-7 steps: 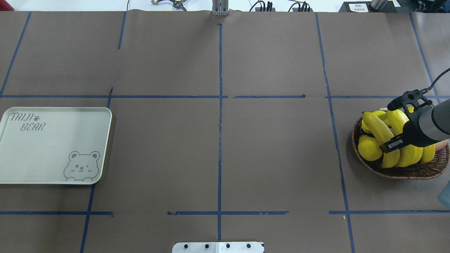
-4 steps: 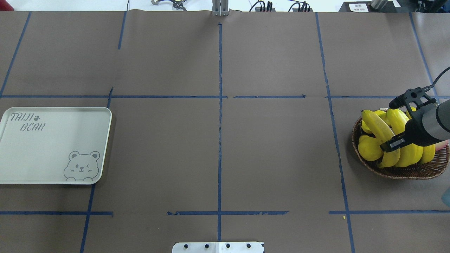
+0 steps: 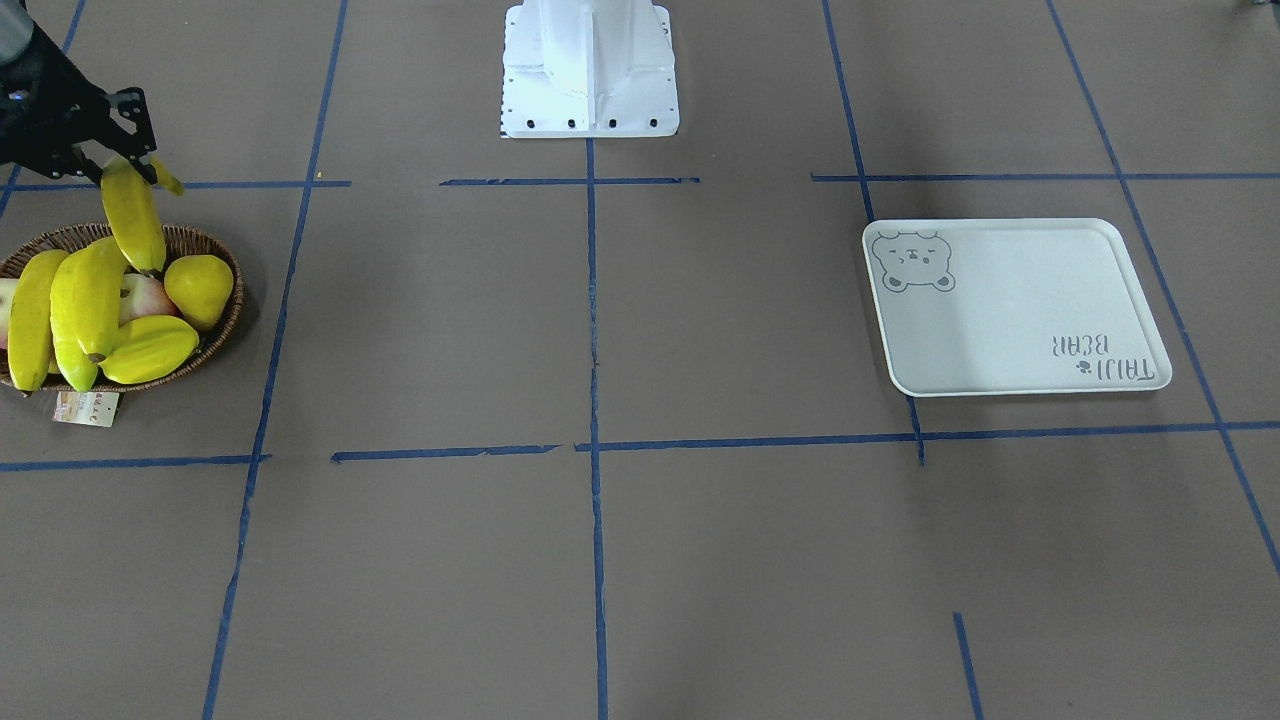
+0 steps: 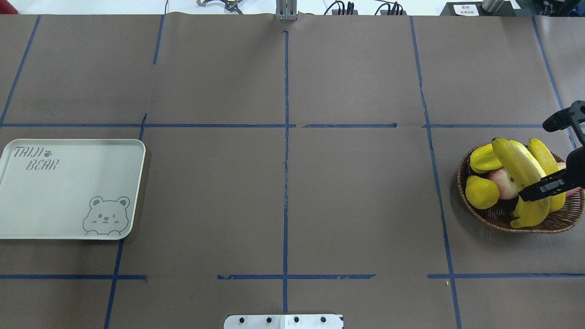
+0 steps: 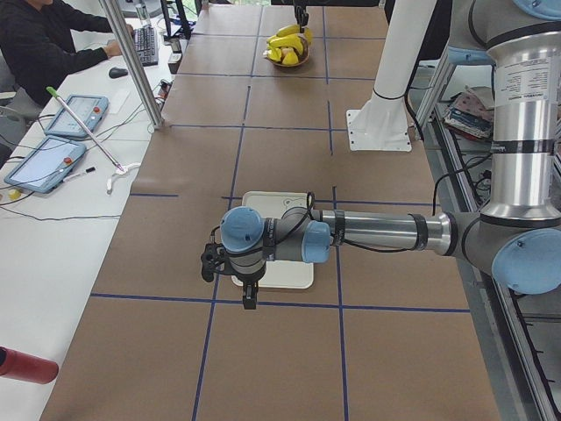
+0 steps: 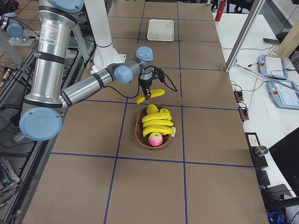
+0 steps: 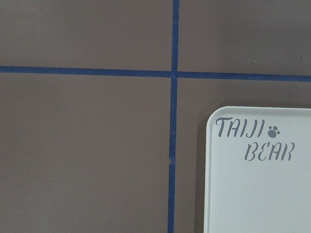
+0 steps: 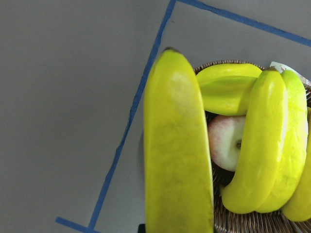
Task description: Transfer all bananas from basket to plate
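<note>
My right gripper (image 4: pixel 545 185) is shut on one yellow banana (image 4: pixel 518 167) and holds it lifted above the brown wicker basket (image 4: pixel 484 218) at the table's right end. In the front-facing view the held banana (image 3: pixel 133 220) hangs from the gripper (image 3: pixel 108 160) over the basket's rim (image 3: pixel 215 245), and more bananas (image 3: pixel 60 310) lie inside. The right wrist view shows the held banana (image 8: pixel 177 145) beside those bananas (image 8: pixel 265 145). The white bear plate (image 4: pixel 68 187) lies at the far left with nothing on it. My left gripper (image 5: pixel 249 285) hovers over the plate (image 5: pixel 289 272); I cannot tell its state.
Also in the basket are a ridged star fruit (image 3: pixel 150 350), a yellow pear-shaped fruit (image 3: pixel 200 285) and a pink apple (image 4: pixel 500 183). A paper tag (image 3: pixel 85 408) lies beside the basket. A person sits at the side desk (image 5: pixel 53 44).
My right gripper has risen and drawn back to the right with the banana, lifting it off the pile. The apple beneath now shows.
</note>
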Robot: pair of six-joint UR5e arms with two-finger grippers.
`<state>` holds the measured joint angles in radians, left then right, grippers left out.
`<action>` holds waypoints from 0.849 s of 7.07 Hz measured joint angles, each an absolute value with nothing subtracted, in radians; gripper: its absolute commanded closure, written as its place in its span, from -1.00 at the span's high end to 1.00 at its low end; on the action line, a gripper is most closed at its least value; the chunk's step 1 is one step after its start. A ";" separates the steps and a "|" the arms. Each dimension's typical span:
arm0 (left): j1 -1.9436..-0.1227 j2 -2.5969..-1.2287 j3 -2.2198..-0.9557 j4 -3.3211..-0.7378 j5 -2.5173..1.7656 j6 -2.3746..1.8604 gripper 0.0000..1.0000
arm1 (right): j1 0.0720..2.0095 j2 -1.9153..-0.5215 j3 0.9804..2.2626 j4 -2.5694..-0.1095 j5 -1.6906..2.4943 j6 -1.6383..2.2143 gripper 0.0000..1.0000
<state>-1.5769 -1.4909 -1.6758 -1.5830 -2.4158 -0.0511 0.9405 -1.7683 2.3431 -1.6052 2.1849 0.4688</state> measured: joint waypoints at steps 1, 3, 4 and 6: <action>-1.577 -1.492 -1.681 -1.586 -2.417 -0.052 0.99 | 0.959 -1.733 2.398 -1.695 2.204 0.463 -0.83; -1.565 -1.497 -1.710 -1.659 -2.434 -0.087 0.99 | 0.970 -1.567 2.379 -1.754 2.276 0.529 -0.83; -1.531 -1.503 -1.723 -1.750 -2.448 -0.172 0.99 | 0.957 -1.452 2.329 -1.750 2.290 0.626 -0.90; -1.388 -1.545 -1.731 -2.016 -2.473 -0.511 0.99 | 0.881 -1.233 2.235 -1.715 2.287 0.900 -0.96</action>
<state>-1.3876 -1.5452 -1.7308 -2.0161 -2.4731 -0.5110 0.8808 -1.2332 2.2347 -1.7149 2.2867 0.8997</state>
